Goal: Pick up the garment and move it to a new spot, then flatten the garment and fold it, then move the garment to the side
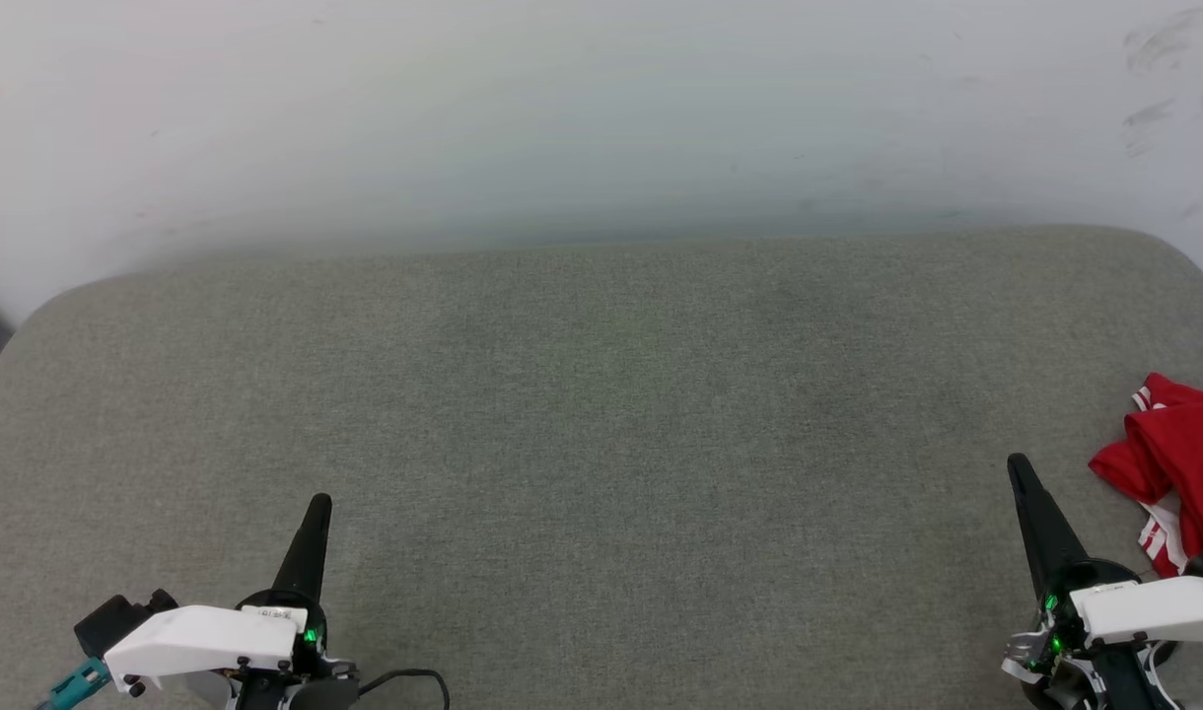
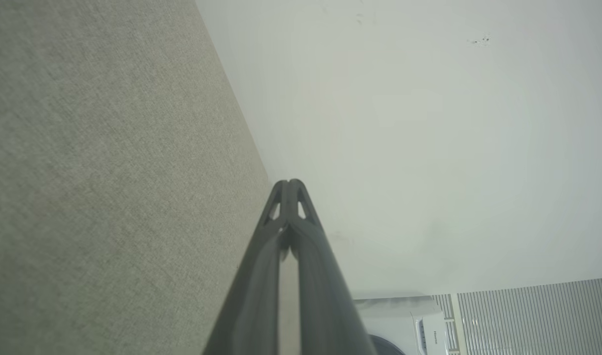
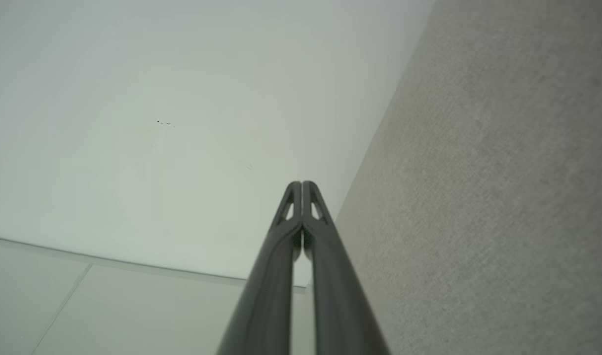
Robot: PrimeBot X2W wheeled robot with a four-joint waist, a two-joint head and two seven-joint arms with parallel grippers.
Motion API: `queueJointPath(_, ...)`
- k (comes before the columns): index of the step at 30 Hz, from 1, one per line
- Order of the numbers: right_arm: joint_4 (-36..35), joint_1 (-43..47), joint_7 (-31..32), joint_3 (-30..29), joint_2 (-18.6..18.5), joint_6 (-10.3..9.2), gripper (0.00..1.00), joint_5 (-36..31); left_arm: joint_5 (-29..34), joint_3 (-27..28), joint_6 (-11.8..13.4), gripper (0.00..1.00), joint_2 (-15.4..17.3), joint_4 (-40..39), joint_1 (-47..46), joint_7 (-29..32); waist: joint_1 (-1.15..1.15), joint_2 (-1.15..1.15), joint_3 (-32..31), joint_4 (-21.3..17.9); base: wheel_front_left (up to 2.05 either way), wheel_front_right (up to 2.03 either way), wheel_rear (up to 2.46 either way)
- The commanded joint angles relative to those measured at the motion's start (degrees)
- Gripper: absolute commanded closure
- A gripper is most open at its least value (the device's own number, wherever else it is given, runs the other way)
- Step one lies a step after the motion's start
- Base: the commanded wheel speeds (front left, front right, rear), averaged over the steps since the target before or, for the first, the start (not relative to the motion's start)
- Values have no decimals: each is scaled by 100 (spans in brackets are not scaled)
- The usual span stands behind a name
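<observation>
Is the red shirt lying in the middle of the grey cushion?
No, the red shirt lies crumpled at the far right edge of the cushion, beside the right tool.

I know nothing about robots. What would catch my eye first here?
A crumpled red garment lies at the far right of the grey fabric surface, brightest by far. Then two dark pointed grippers, both shut: the left gripper at lower left, the right gripper close beside the garment.

Long dark jaws, white wrist housings [image 1: 202, 636], green lights [image 1: 311, 637], black cable [image 1: 416, 675], teal connector [image 1: 81, 679]
</observation>
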Motion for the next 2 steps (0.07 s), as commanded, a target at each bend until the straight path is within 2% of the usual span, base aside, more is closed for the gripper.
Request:
queueJointPath(1,9,-123,23,-14,17,-1,100,125,-105,39,-46,100,-4,-3,-132,42,-1,0,3,2,0,0,0)
queueJointPath(2,20,-129,27,-19,18,0,100,170,-146,47,-54,100,-11,5,-139,53,-1,0,5,3,0,0,0)
